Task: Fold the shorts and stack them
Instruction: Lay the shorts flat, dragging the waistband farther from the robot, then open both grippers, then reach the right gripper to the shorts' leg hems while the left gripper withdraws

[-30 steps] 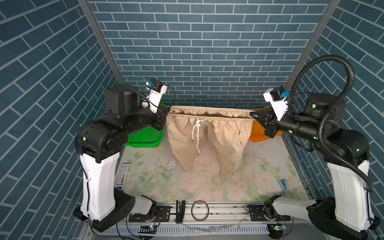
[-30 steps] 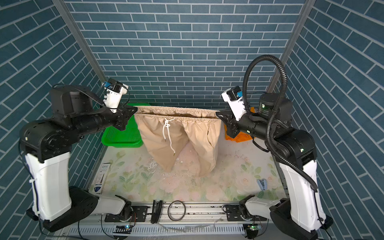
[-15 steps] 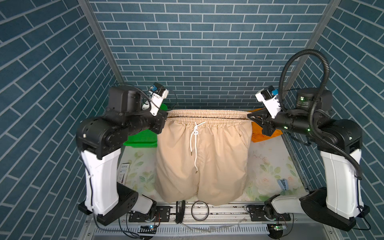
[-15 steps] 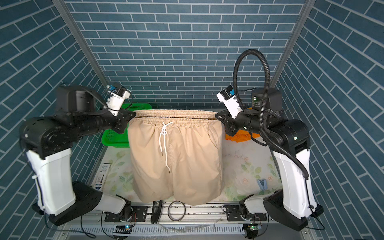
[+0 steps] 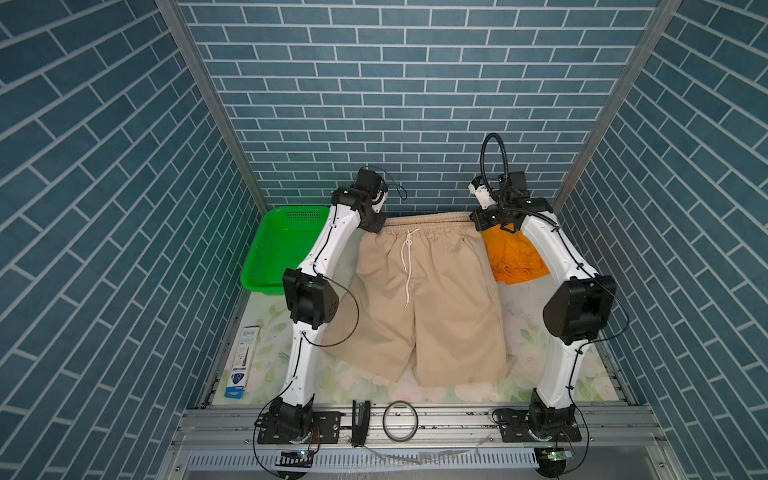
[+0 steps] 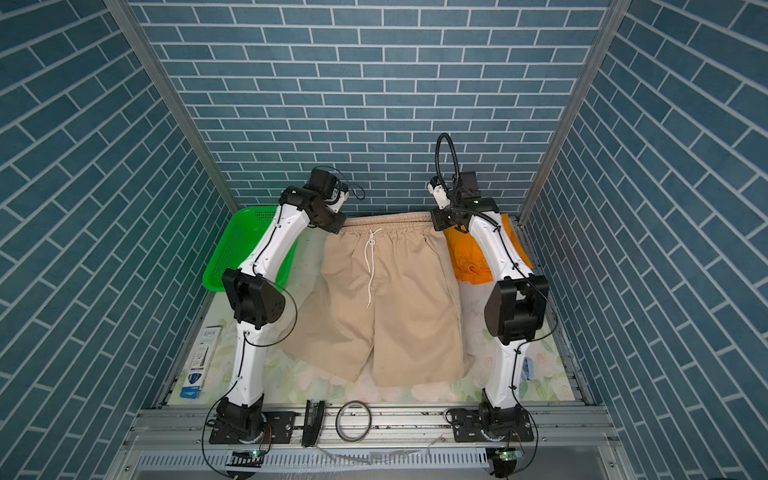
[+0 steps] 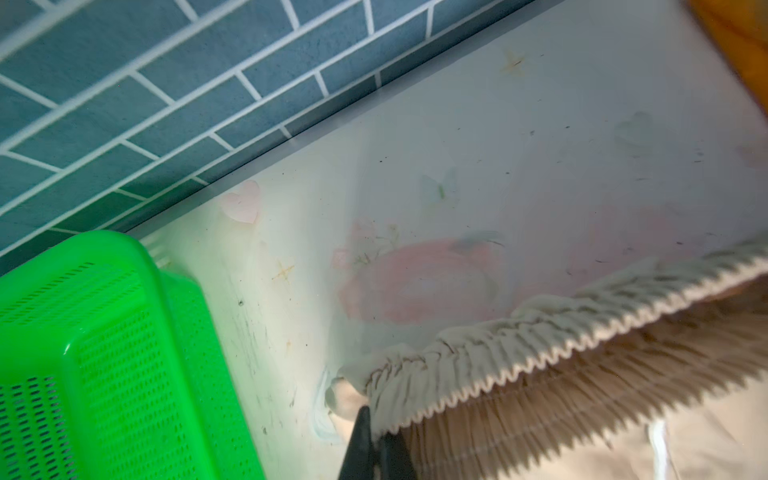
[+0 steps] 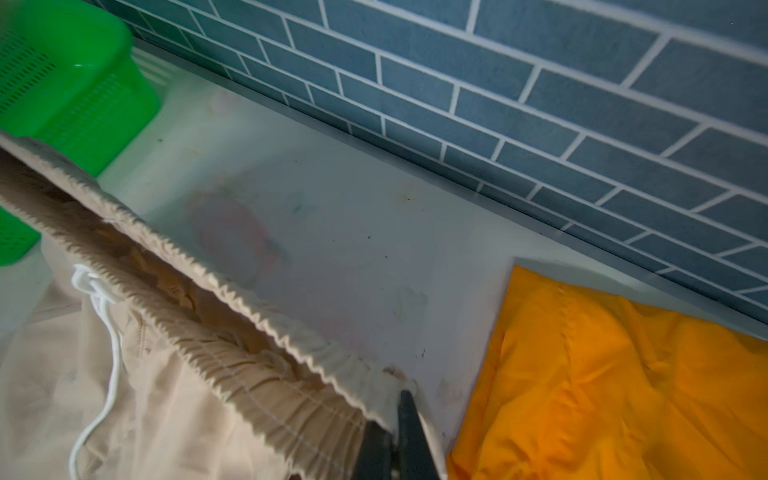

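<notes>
Here, two arms hold beige shorts (image 5: 419,299) stretched wide.
In both top views they lie spread on the table (image 5: 524,328), with orange shorts (image 5: 513,257) just beside them. Left wrist view: the left gripper (image 7: 376,444) is pinched tight on one waistband (image 7: 540,332) corner. Right wrist view: the right gripper (image 8: 392,440) clamps the opposite corner. The cloth looks light and limp, and the thick elastic waistband seems the surest hold.

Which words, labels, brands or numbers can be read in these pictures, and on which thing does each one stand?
No text here can be read.
On the flat box, seen in both top views: dark print and a blue shield-like mark, too small to read.
On the beige shorts, the orange shorts and the green basket: no lettering shows.
</notes>
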### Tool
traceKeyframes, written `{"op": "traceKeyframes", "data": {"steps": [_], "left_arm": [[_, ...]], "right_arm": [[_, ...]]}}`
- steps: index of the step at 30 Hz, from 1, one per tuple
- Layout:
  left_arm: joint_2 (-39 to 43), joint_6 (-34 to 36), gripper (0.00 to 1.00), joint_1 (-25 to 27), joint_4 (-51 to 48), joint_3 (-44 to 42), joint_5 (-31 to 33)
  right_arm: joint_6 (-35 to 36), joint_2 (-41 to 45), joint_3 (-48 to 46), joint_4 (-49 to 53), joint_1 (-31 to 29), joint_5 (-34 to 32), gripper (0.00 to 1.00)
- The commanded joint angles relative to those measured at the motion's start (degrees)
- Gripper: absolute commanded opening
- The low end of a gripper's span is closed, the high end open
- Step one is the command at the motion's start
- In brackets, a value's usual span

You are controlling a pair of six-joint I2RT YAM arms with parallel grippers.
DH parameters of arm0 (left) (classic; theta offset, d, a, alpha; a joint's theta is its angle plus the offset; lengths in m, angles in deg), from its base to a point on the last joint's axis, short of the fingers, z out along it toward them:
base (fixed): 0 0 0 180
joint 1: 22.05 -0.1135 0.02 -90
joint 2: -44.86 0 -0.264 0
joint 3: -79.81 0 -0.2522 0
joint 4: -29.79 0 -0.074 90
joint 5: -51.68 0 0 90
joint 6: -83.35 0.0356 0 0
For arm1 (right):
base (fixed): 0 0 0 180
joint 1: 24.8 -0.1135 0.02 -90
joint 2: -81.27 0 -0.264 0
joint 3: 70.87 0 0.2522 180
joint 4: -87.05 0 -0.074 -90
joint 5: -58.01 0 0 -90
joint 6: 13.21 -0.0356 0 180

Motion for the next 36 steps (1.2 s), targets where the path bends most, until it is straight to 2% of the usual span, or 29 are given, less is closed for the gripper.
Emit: {"op": "traceKeyframes", "data": {"steps": [1, 6, 7, 8, 9, 10, 11, 12, 14, 15, 16, 18, 22, 25, 27, 32, 34, 36], "left_arm": [[-0.75, 0.99, 0.00, -2.97, 3.44, 2.50, 7.03], [-4.02, 2.08, 0.00, -3.54, 7.79, 0.86, 8.00], [-4.44, 2.60, 0.00, -3.60, 8.97, 0.23, 7.98], [-4.86, 3.34, 0.05, -3.61, 10.04, -0.26, 7.81], [-5.27, 3.99, 0.13, -3.60, 10.77, -0.45, 7.70], [-5.80, 4.51, 0.32, -3.67, 11.28, -0.39, 7.98], [-6.16, 4.57, 0.42, -3.69, 11.63, -0.21, 8.54], [-6.22, 4.41, 0.47, -3.82, 11.90, -0.15, 8.72], [-6.04, 3.41, 0.73, -4.13, 11.92, 0.06, 7.84], [-5.60, 2.93, 0.92, -4.21, 11.79, 0.08, 7.61], [-5.09, 2.57, 0.99, -4.22, 11.47, 0.07, 7.10], [-3.79, 1.47, 1.00, -4.22, 10.05, 0.20, 6.12], [0.55, -1.37, 1.00, -4.22, 5.86, -0.37, 2.60], [3.85, -2.76, 1.00, -4.22, 4.14, -0.89, -0.64], [5.54, -2.98, 1.00, -4.22, 4.12, -1.42, -1.61], [6.83, -0.19, 1.00, -4.38, 5.58, -2.23, -3.05], [7.95, -0.13, 1.00, -4.37, 5.65, -4.17, -4.07], [10.24, -1.51, 1.00, -4.39, 6.64, -7.73, -4.94]], "right_arm": [[-0.33, -6.47, 7.74, -6.31, 2.38, -2.53, 0.00], [-3.88, -19.80, 17.55, -7.65, 2.36, -0.47, 0.00], [-4.79, -21.96, 19.56, -7.87, 2.29, 0.20, 0.05], [-5.95, -23.85, 21.67, -7.72, 2.29, 1.20, 0.15], [-6.85, -25.18, 23.47, -7.32, 2.29, 2.33, 0.24], [-7.76, -26.34, 25.13, -6.92, 2.23, 4.04, 0.33], [-8.72, -26.65, 25.88, -7.06, 2.17, 5.47, 0.39], [-9.52, -26.51, 25.94, -7.21, 2.04, 6.24, 0.44], [-11.15, -24.89, 24.73, -7.06, 1.68, 7.82, 0.52], [-11.78, -23.49, 23.71, -6.91, 1.47, 8.35, 0.54], [-12.84, -21.34, 21.63, -6.88, 1.22, 8.69, 0.56], [-14.43, -15.78, 15.93, -7.20, 0.51, 7.84, 0.58], [-18.13, -2.08, 2.79, -7.28, -1.34, 0.68, 0.67], [-19.15, 2.69, -1.24, -7.39, -1.22, -6.25, 0.70], [-18.47, 3.08, -0.53, -7.07, -0.66, -9.52, 0.77], [-17.07, -0.44, 7.31, -2.48, 0.20, -3.62, 0.78], [-18.01, 1.39, 4.46, -2.67, -0.43, -0.29, 0.78], [-18.44, 5.85, -1.87, -3.58, -2.19, -0.02, 0.77]]}}
